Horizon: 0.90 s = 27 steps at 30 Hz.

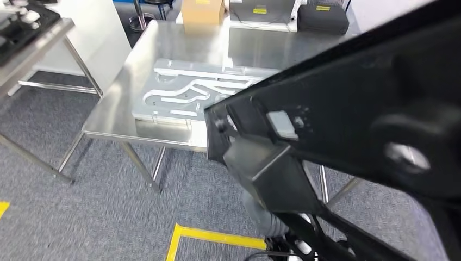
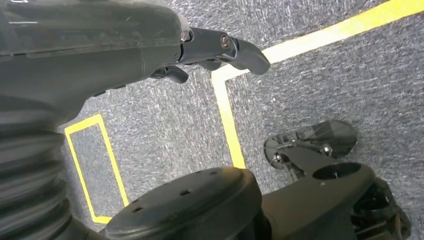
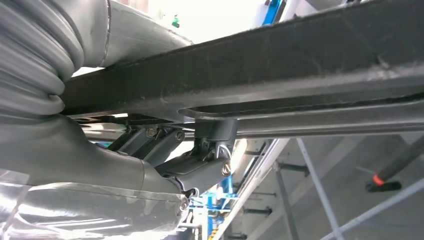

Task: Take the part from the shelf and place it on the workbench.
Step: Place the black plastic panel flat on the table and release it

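Steel workbench [image 1: 108, 117] on grey carpet w/ white cut-out fixture plate [image 1: 179, 92] lying flat on top

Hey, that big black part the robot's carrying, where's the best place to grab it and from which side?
Probably its long straight bar, from underneath: the black part is wide and lies roughly flat, and the bar offers an even edge. The right hand holds it there from below.

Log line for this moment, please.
phase: carrying | right hand: grips black part | left hand: hangs over floor, holds nothing | workbench: ahead, part not placed
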Each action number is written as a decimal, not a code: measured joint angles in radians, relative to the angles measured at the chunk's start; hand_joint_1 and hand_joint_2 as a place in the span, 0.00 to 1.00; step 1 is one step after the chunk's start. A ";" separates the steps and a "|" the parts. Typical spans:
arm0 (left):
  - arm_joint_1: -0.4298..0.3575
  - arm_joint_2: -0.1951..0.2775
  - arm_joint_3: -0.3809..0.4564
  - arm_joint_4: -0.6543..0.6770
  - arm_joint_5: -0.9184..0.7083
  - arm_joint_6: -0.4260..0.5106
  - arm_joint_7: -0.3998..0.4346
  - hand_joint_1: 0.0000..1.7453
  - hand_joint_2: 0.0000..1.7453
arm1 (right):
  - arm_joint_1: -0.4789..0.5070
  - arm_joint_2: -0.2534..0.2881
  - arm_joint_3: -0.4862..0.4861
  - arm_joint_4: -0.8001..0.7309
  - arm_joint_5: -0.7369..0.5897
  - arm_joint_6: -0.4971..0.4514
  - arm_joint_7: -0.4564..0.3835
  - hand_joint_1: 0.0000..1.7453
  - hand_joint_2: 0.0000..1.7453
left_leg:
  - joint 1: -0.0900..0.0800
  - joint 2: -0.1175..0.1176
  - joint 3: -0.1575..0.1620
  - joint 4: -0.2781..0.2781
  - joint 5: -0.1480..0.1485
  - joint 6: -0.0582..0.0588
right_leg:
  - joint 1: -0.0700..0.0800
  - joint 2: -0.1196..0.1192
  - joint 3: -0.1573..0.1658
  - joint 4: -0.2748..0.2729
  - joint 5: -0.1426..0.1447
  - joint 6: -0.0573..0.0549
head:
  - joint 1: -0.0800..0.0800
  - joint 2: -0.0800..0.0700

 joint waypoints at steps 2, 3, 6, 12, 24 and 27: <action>0.000 0.000 0.000 0.000 0.000 0.000 0.003 0.00 1.00 | -0.002 0.000 0.000 0.003 -0.001 -0.001 0.000 0.97 1.00 | 0.000 -0.001 0.006 0.000 -0.007 0.002 | -0.003 0.000 -0.074 0.101 -0.033 0.006 | 0.000 0.000; 0.001 0.000 0.000 0.000 0.001 0.000 0.004 0.00 1.00 | -0.001 0.000 0.000 0.005 -0.001 -0.002 0.000 0.97 1.00 | 0.000 -0.002 0.010 0.001 -0.013 0.001 | -0.005 0.000 -0.098 0.117 -0.025 0.008 | 0.000 0.000; 0.002 0.000 0.000 0.000 0.000 -0.001 0.005 0.00 1.00 | -0.004 0.001 0.000 0.008 -0.002 -0.004 0.001 0.97 1.00 | 0.002 -0.006 0.037 0.000 -0.034 -0.008 | -0.007 -0.002 -0.067 -0.017 0.093 0.004 | 0.001 0.000; 0.002 0.002 0.000 0.000 0.001 -0.001 0.007 0.00 1.00 | -0.011 0.010 0.000 0.011 -0.004 -0.007 0.001 0.97 1.00 | 0.000 -0.005 0.065 0.015 -0.059 -0.045 | 0.001 -0.001 -0.011 -0.140 0.122 -0.036 | -0.001 0.000; -0.004 0.004 0.000 0.000 0.010 -0.003 0.010 0.00 1.00 | -0.016 0.023 0.001 0.018 0.001 -0.010 0.000 0.97 1.00 | -0.006 -0.002 -0.060 0.038 0.018 -0.036 | 0.006 0.002 0.080 -0.142 0.050 -0.040 | -0.007 0.000; -0.005 0.003 0.001 0.000 0.016 -0.001 0.010 0.00 1.00 | -0.019 0.024 0.001 0.019 0.014 -0.022 -0.001 0.97 1.00 | -0.007 0.000 -0.054 0.023 0.026 -0.021 | 0.007 0.001 0.084 -0.141 0.036 -0.021 | -0.009 0.000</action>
